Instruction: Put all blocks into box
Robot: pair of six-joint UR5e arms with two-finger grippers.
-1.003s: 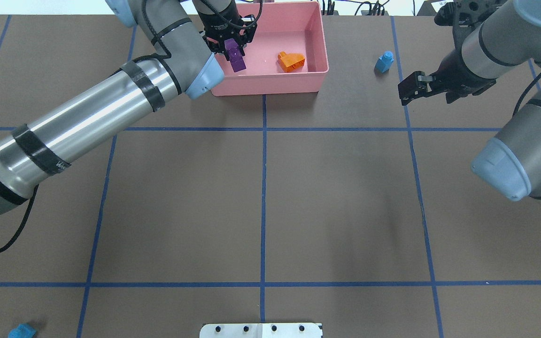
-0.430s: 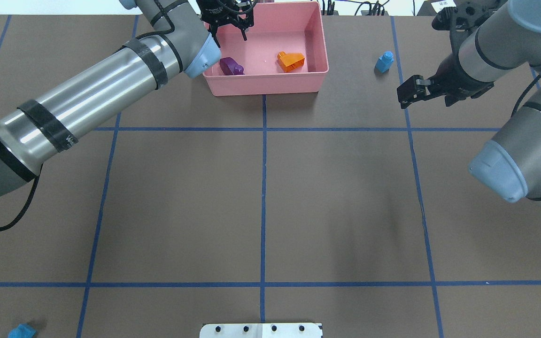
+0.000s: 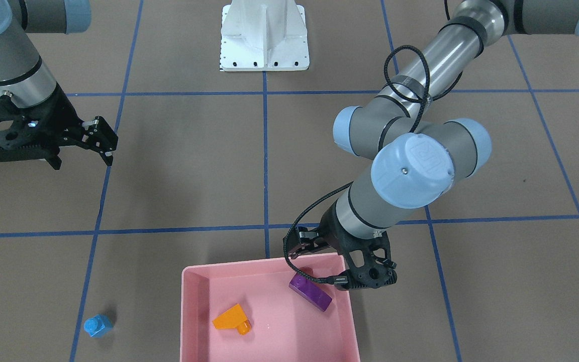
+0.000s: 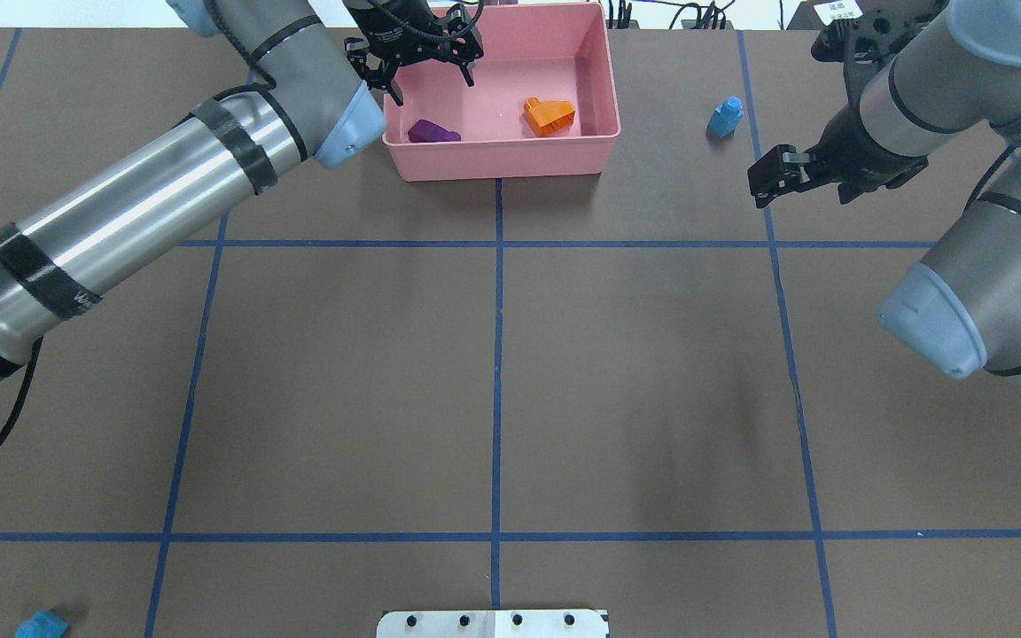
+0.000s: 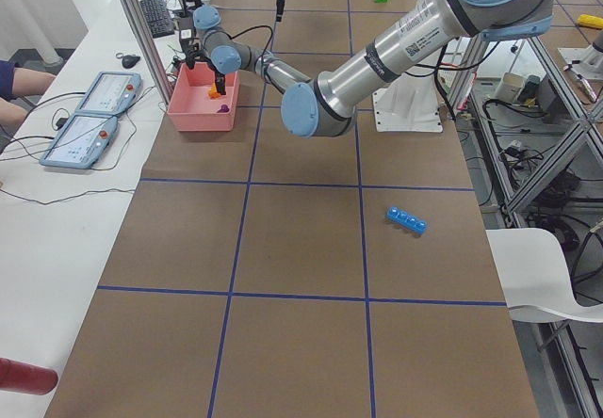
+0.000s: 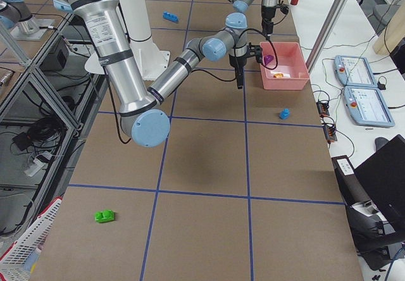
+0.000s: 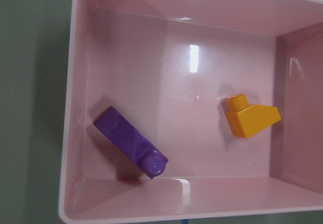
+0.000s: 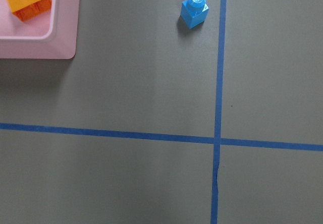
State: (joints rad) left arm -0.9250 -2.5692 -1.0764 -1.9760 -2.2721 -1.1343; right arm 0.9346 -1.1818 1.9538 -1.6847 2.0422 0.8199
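Observation:
The pink box [image 4: 510,158] stands at the table's far edge. A purple block [image 4: 432,133] [image 7: 130,142] lies on its side in the box's left part, and an orange sloped block [image 4: 549,116] [image 7: 251,117] lies in the right part. My left gripper [image 4: 429,75] hangs open and empty above the purple block. A small blue block [image 4: 726,116] [image 8: 195,9] stands on the table right of the box. My right gripper [image 4: 763,180] [image 3: 111,150] is open, a short way near and right of that block. A long blue block [image 5: 407,219] and a green block [image 6: 104,216] lie toward the table's near side, left and right.
The white metal base [image 4: 493,623] sits at the near edge of the table. Blue tape lines mark the brown surface into squares. In the left side view, tablets [image 5: 99,107] and cables lie on the white bench beside the box.
My left gripper opened and let the purple block drop into the box, then rose and drew back. The block tipped onto its side. My right gripper shifted slightly.

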